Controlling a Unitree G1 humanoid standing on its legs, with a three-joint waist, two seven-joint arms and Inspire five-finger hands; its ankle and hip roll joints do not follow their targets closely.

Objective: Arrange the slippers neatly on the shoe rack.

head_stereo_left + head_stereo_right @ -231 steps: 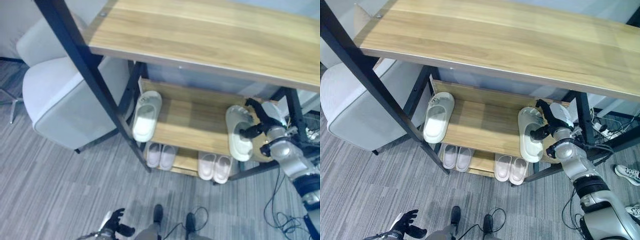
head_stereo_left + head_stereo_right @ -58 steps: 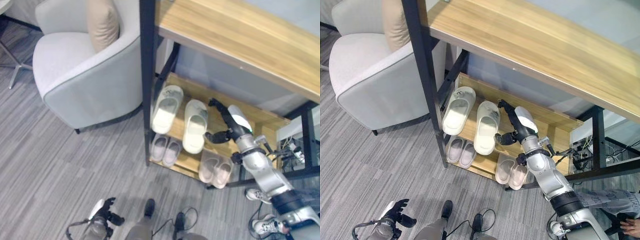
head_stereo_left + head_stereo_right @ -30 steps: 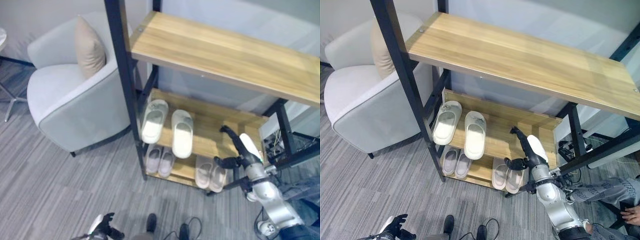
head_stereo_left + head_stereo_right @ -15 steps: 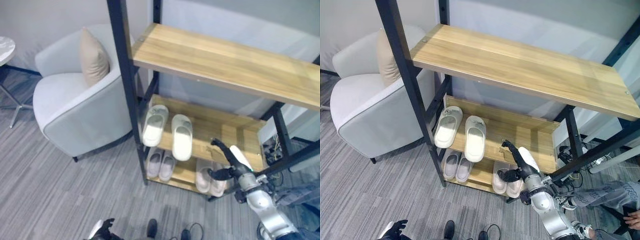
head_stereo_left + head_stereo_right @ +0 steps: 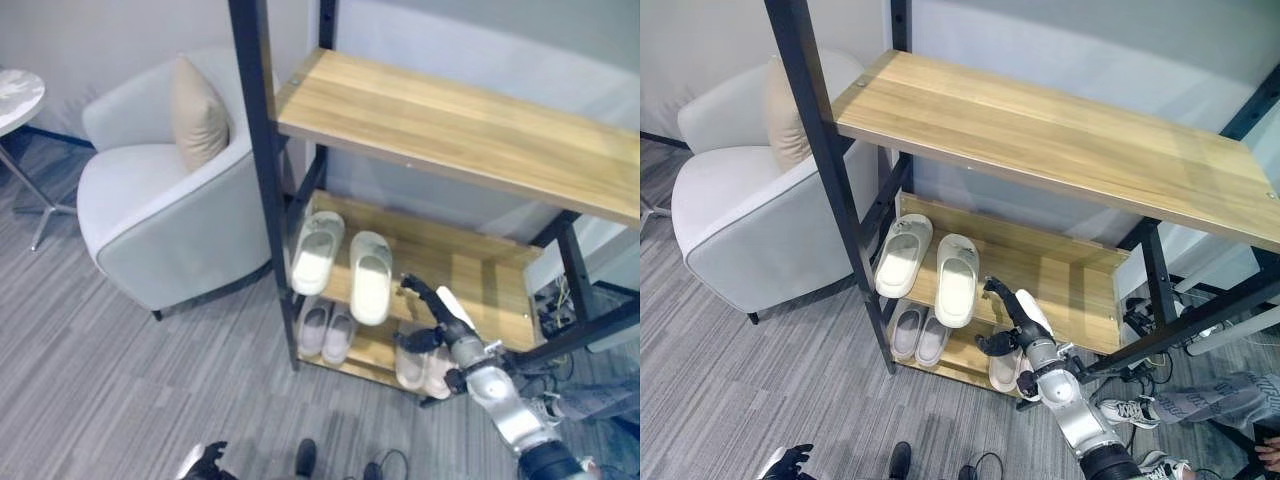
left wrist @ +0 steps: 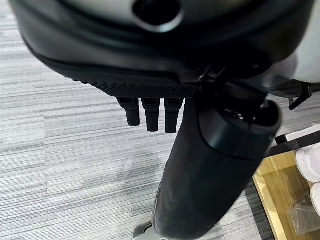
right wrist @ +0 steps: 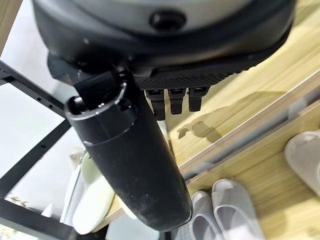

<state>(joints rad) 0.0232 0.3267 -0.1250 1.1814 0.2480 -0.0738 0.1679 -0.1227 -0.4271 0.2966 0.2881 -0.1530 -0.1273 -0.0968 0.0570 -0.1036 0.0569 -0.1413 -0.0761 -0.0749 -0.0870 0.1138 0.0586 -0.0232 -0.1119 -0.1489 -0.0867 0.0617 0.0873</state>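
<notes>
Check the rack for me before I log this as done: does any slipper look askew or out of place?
Nothing stands out. Two cream slippers lie side by side at the left end of the wooden middle shelf, their near ends over its front edge. Two pale pairs sit below. The right robot hand is open, holding nothing.

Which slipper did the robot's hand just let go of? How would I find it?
Find the shoe rack beside the grey armchair, then its middle shelf. Two cream slippers lie there; it is the right slipper, nearest the robot's open right hand and bigger than the small pairs below.
</notes>
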